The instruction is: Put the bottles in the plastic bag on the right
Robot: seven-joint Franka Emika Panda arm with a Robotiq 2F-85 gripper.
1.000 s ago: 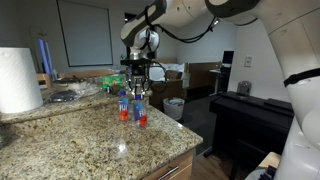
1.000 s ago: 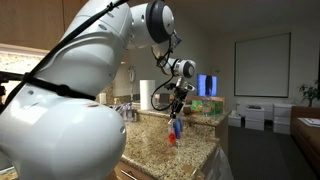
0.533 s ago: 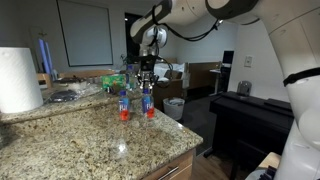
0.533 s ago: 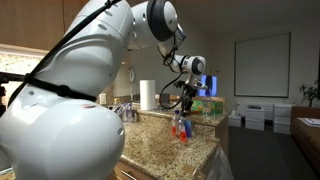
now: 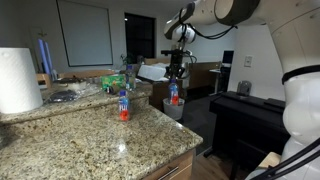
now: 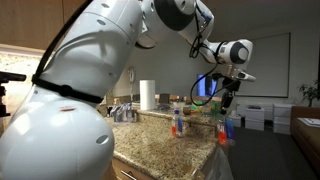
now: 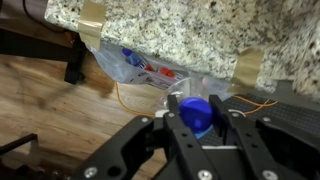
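Bottle [image 5: 174,96] hangs past the surface's [image 5: 100,140] edge in an exterior view, cap pinched by the hand [image 5: 174,84]. In an exterior view the bottle [image 6: 224,130] clears that edge. Wrist view: the bag [image 7: 140,66] lies below, ahead, seemingly the drop target.

Office kitchenette, granite counter [image 5: 90,135], whiteboard [image 5: 85,32]

No text, brand or number can be read anywhere. The print on the small clear plastic bottles with blue caps and blue labels [image 5: 123,104] is too small and blurred in every view.
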